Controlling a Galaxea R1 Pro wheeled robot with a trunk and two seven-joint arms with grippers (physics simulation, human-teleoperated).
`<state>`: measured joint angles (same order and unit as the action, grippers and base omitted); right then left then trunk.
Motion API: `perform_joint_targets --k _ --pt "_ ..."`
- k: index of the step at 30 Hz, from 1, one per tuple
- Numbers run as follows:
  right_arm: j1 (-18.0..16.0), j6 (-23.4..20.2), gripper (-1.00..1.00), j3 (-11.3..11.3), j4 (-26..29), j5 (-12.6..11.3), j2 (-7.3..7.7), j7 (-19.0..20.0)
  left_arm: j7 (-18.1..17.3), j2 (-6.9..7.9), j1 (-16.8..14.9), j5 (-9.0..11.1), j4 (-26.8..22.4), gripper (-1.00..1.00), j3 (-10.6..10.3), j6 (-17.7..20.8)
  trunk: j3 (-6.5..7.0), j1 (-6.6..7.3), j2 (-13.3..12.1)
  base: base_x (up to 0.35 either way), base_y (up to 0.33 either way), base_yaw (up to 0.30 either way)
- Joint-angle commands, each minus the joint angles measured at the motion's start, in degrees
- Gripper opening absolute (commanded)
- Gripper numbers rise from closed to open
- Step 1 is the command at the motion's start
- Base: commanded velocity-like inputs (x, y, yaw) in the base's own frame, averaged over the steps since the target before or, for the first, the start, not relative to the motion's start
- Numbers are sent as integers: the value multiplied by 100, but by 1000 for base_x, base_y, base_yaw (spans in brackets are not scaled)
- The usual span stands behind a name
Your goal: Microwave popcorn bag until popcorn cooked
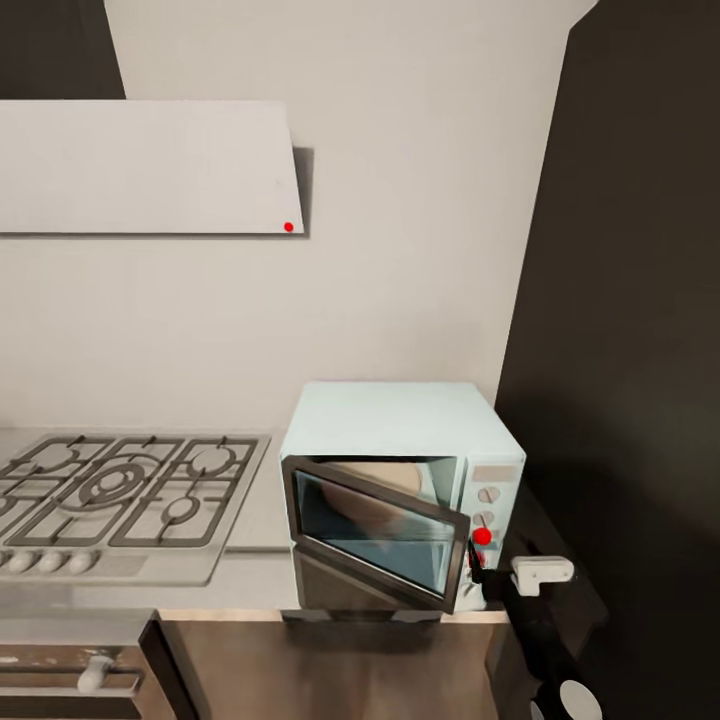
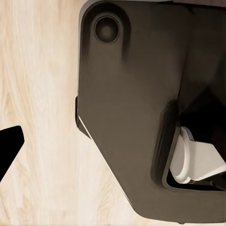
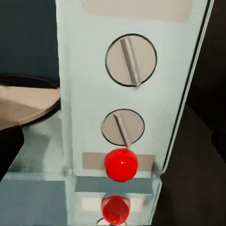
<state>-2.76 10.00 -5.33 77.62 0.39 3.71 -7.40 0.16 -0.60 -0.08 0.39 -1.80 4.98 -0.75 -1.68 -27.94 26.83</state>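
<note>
Item: microwave (image 1: 400,430), pale mint-blue, standing on the grey countertop (image 1: 255,585) beside a gas hob (image 1: 120,490), against a dark tall cabinet (image 1: 620,350). We logged its dark glass door (image 1: 375,535) hanging partly open, hinged at the left, with the pale turntable (image 3: 26,101) visible inside.

Item: control panel, seen close from the right wrist. We counted two round knobs, upper (image 3: 131,60) and lower (image 3: 123,127), and a red dot (image 3: 121,164) below them.

Item: right gripper (image 1: 478,572), near the door's free edge just under the panel. We could not tell whether its fingers were apart or together; the dark shape was too small and too shadowed.

Item: left gripper. The left wrist view gave us wooden floor (image 2: 42,94) and the robot's own dark base (image 2: 132,117); we could not tell the state of the fingers.

Item: popcorn bag. We could not make it out; it was possibly inside the cavity, behind the glass.

Risks noted: with the door ajar, heating would probably not start; a push landing off the door edge could shove the whole microwave, and a stray contact could turn a knob.
</note>
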Motion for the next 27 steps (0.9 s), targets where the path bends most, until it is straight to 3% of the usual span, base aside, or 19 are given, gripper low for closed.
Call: perform_joint_targets --k 1,11,19,27 --pt "-5 11 100 -13 -2 4 7 149 2 -2 -1 5 -4 100 42 -10 -11 -4 10 224 -73 0" --pt "-5 11 100 29 -2 -4 17 1004 2 -2 -1 4 -4 100 38 -13 -11 -4 10 42 -17 0" --pt "-5 11 100 284 -2 -4 25 1552 2 -2 -1 5 -4 100 38 -13 -11 -4 10 0 0 0" --pt "-5 8 100 567 -2 -4 33 2581 2 -2 -1 3 -4 100 38 -13 -11 -4 10 0 0 0"
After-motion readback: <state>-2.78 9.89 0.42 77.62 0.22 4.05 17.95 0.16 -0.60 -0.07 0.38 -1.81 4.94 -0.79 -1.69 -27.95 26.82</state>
